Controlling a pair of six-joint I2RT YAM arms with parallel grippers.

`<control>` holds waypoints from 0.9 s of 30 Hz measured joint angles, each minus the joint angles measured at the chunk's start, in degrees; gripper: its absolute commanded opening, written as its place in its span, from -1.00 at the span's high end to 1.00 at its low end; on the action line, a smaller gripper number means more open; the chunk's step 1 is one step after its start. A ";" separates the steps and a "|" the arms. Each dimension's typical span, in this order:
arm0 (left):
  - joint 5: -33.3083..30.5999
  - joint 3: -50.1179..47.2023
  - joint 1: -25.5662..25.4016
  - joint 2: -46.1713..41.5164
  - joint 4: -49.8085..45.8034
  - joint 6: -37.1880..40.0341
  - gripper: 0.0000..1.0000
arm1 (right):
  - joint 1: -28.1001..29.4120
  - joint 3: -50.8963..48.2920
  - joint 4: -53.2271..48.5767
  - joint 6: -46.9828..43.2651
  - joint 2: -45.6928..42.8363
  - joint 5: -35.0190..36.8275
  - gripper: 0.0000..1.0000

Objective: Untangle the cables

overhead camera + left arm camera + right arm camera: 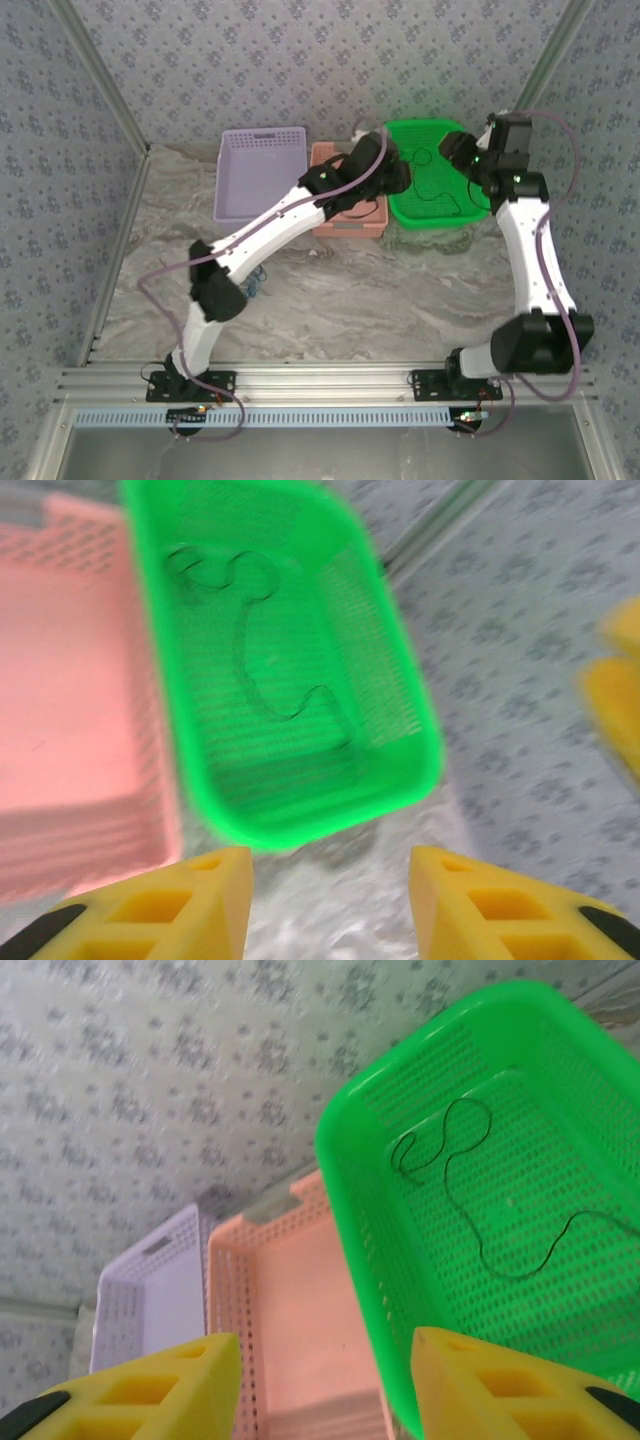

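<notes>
A thin black cable (441,192) lies loose and squiggly on the floor of the green basket (404,205); it also shows in the left wrist view (244,650) and the right wrist view (462,1190). My left gripper (398,172) hovers at the green basket's left rim, open (330,872) with nothing between its yellow fingers. My right gripper (453,150) hangs over the basket's far side, also open (325,1355) and empty. A thin blue strand (258,284) lies on the table, partly hidden under the left arm's elbow.
A pink basket (330,228) stands left of the green one, and a purple basket (262,140) further left; both look empty (290,1290) (150,1290). The back wall is close behind the baskets. The right gripper's yellow fingers (612,685) show blurred at the left wrist view's right edge.
</notes>
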 measured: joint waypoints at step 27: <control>-1.57 -81.29 16.46 -72.11 -9.03 -11.26 0.02 | 10.99 -25.14 1.66 -2.69 -10.27 8.94 0.28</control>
